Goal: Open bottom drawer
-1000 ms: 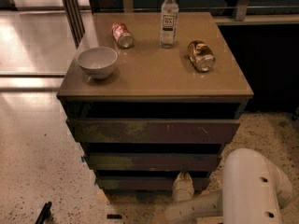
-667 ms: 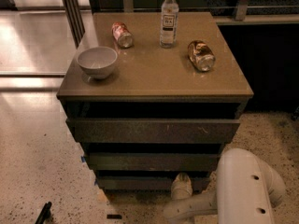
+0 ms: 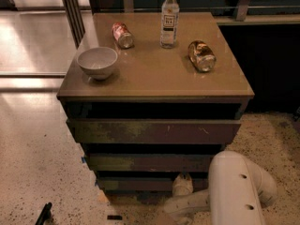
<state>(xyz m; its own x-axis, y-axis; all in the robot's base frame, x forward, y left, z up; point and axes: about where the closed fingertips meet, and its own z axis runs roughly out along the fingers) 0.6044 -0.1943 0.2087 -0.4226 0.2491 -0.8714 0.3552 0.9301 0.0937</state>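
Observation:
A dark wooden cabinet has three flat drawer fronts stacked. The bottom drawer (image 3: 136,183) is the narrowest-looking dark front, lowest and near the floor. The mid-width front (image 3: 150,162) sits above it and the widest front with pale scratches (image 3: 154,131) is on top. My white arm (image 3: 234,191) comes in from the lower right. The gripper (image 3: 182,185) is at the right part of the bottom drawer front, against it.
On the cabinet top (image 3: 154,74) are a white bowl (image 3: 97,62), a tipped red can (image 3: 123,35), an upright water bottle (image 3: 169,18) and a tipped brown can (image 3: 202,56). Speckled floor (image 3: 37,163) lies to the left. A dark object (image 3: 44,213) lies on the floor.
My arm has shifted slightly to the left near the cabinet's base. The gripper stays at the bottom drawer front. The drawers have not visibly moved.

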